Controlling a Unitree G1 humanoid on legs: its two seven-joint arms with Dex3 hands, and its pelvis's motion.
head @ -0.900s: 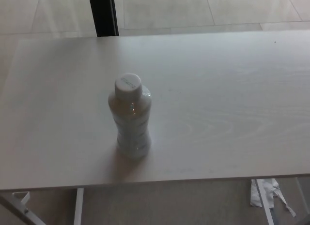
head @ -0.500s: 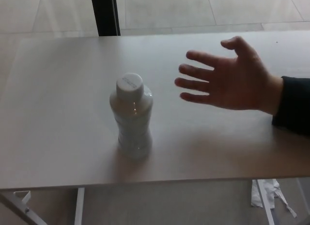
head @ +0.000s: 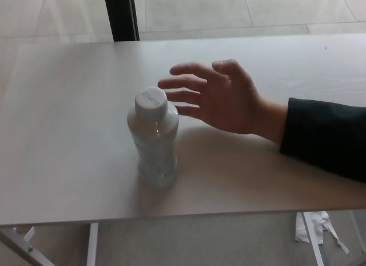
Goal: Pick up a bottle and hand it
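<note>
On the table [head: 274, 180] in front of me there's really just one object, the bottle [head: 153, 141], standing upright a bit left of centre and fairly close to the near edge, white cap on top. The thing crowding it is a person's hand [head: 220, 97] coming in from the right side in a dark sleeve [head: 326, 137], fingers spread and relaxed, fingertips right next to the cap; from this angle I can't tell if they're actually touching it, and it isn't wrapped around anything. Neither of my own hands shows up in the head view, so I can't say anything about their fingers. The tabletop is a pale, wood-grain surface, otherwise bare. Behind it there's light tiled floor and a dark vertical post [head: 121, 15] at the far edge. Below the near edge I see white table legs [head: 91, 243] and some crumpled white paper [head: 311, 226] on the floor to the right.
</note>
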